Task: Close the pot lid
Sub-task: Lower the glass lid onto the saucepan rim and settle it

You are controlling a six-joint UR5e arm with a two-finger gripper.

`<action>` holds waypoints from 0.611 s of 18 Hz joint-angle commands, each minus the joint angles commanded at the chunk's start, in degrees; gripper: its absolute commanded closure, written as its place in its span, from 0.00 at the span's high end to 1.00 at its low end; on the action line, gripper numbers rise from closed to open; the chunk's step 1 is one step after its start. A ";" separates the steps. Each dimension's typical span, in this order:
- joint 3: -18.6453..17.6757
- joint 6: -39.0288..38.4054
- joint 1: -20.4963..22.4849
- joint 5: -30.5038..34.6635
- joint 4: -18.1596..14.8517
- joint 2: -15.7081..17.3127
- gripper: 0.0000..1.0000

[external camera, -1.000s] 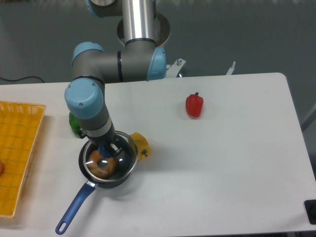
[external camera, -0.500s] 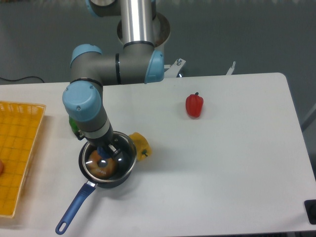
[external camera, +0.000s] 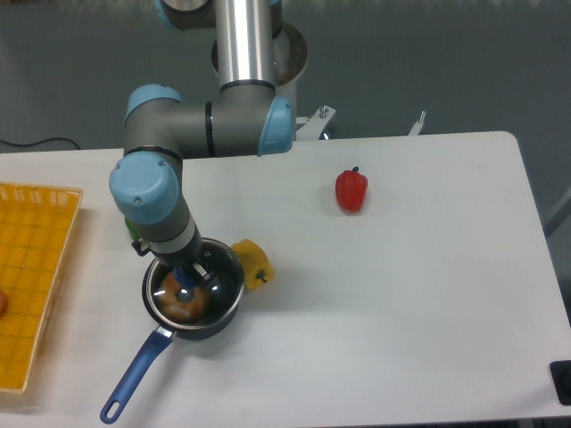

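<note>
Glass lid (external camera: pixel 203 278), its blue knob pinched in the closed end effector (external camera: pixel 188 276), is hanging directly over the pot (external camera: pixel 192 308), whose blue handle is pointing toward the counter's (external camera: pixel 401 303) near-left edge.

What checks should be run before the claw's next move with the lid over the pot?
1. Lid above pot: ok, roughly centred.
2. Lid seated on the rim all round: cannot tell.
3. Claw grip on the blue knob: ok, the fingers hold it.
4. Pot contents below the rim: cannot tell; a brown round item lies inside.
5. Yellow pepper clear of the pot: not ok, close beside it.
</note>
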 joint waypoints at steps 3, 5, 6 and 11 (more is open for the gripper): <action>0.00 -0.09 0.00 -0.09 0.00 -0.09 0.50; 0.09 -0.26 -0.35 0.00 0.44 -0.26 0.51; 0.09 -0.44 -0.53 0.00 0.61 -0.35 0.51; 0.09 -0.53 -0.62 0.09 1.05 -0.61 0.51</action>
